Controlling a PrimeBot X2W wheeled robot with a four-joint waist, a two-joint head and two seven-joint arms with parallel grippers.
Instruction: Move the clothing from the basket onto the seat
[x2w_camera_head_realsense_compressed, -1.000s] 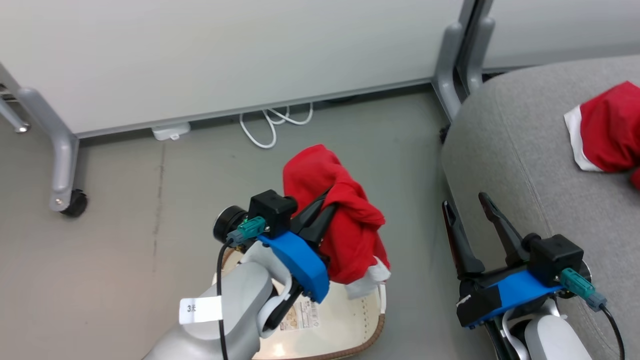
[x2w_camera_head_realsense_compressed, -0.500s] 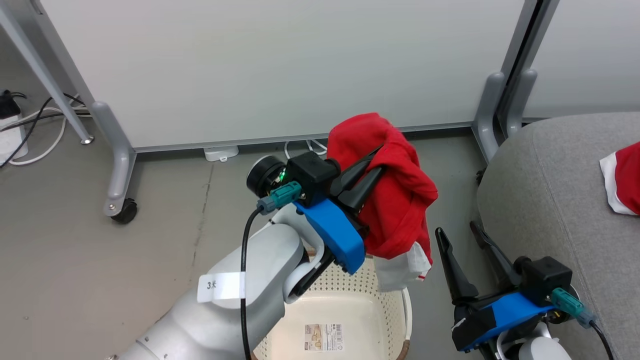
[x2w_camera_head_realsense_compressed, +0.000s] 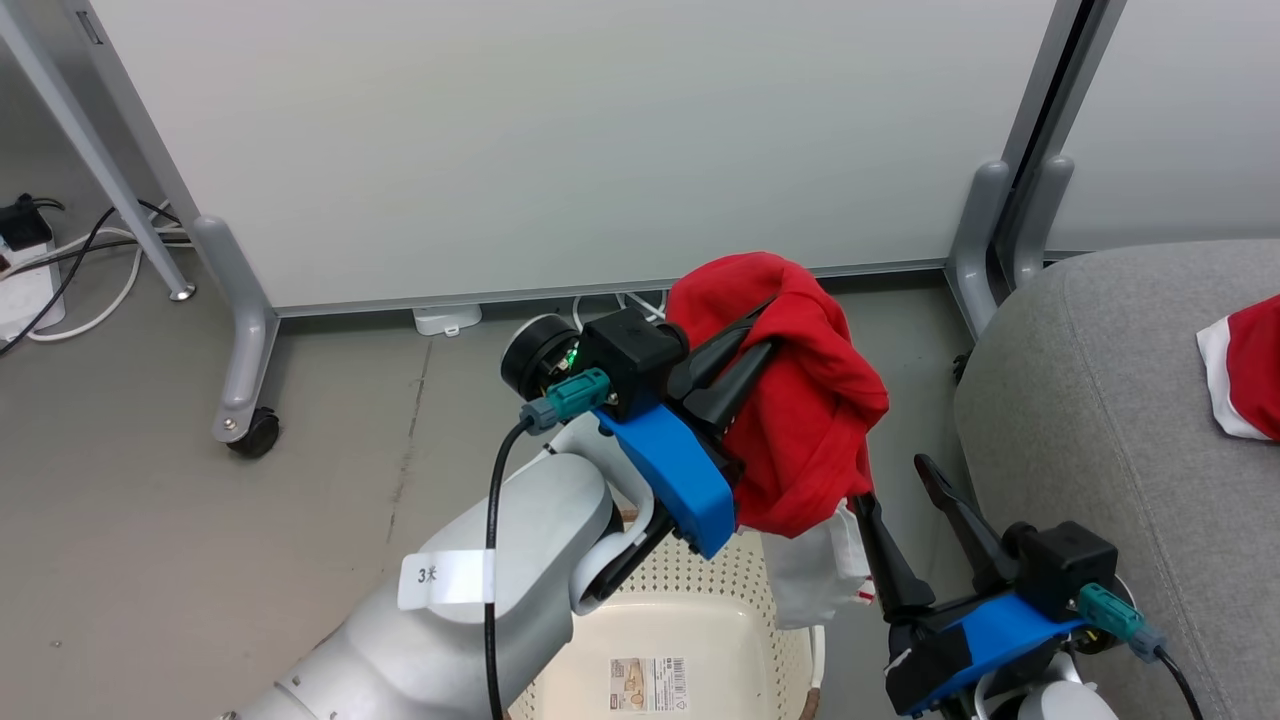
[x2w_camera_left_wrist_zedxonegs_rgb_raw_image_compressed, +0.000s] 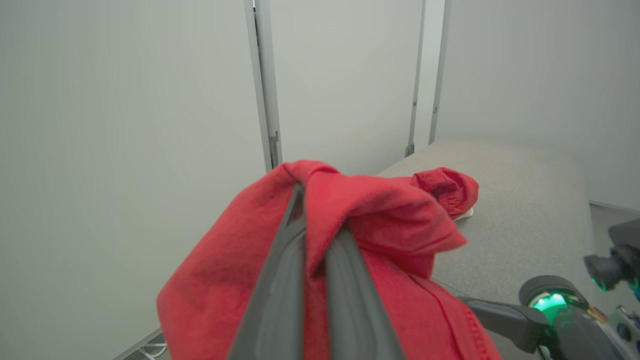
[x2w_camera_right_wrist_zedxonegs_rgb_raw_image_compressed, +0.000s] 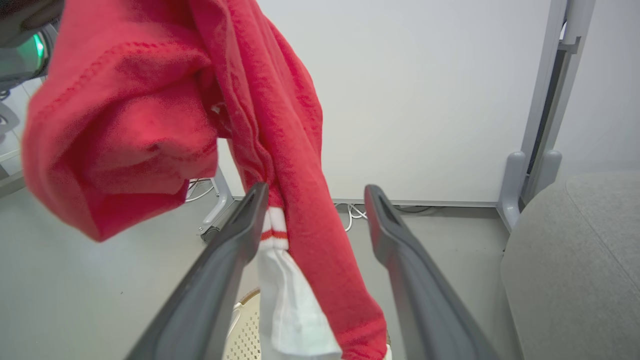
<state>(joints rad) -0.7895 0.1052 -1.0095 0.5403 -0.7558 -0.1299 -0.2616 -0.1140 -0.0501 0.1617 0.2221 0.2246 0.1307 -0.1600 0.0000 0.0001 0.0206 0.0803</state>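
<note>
Clamping red garment (x2w_camera_head_realsense_compressed: 812, 425) above basket (x2w_camera_head_realsense_compressed: 700, 612), left hand (x2w_camera_head_realsense_compressed: 770, 328), right hand (x2w_camera_head_realsense_compressed: 892, 482) agape beside seat (x2w_camera_head_realsense_compressed: 1100, 400)

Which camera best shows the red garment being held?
Right wrist view: the garment hangs close, white band and stripe clear. Head view shows it bunched on the left claw; left wrist view, red folds over the fingers.

Cloth: red garment (x2w_camera_head_realsense_compressed: 810, 420) above the basket (x2w_camera_head_realsense_compressed: 700, 600), soft matt knit with fuzzy nap and a white ribbed band. The basket is cream perforated plastic with a slight sheen and a paper label (x2w_camera_head_realsense_compressed: 648, 683) inside. Right of basket, seat (x2w_camera_head_realsense_compressed: 1090, 400): grey woven upholstery, coarse, matt. Left hand (x2w_camera_head_realsense_compressed: 770, 325) fingers: dark smooth matt plastic; bracket (x2w_camera_head_realsense_compressed: 670, 470) is blue matt plastic. Left of basket, floor (x2w_camera_head_realsense_compressed: 200, 520): smooth, grey, matt.
</note>
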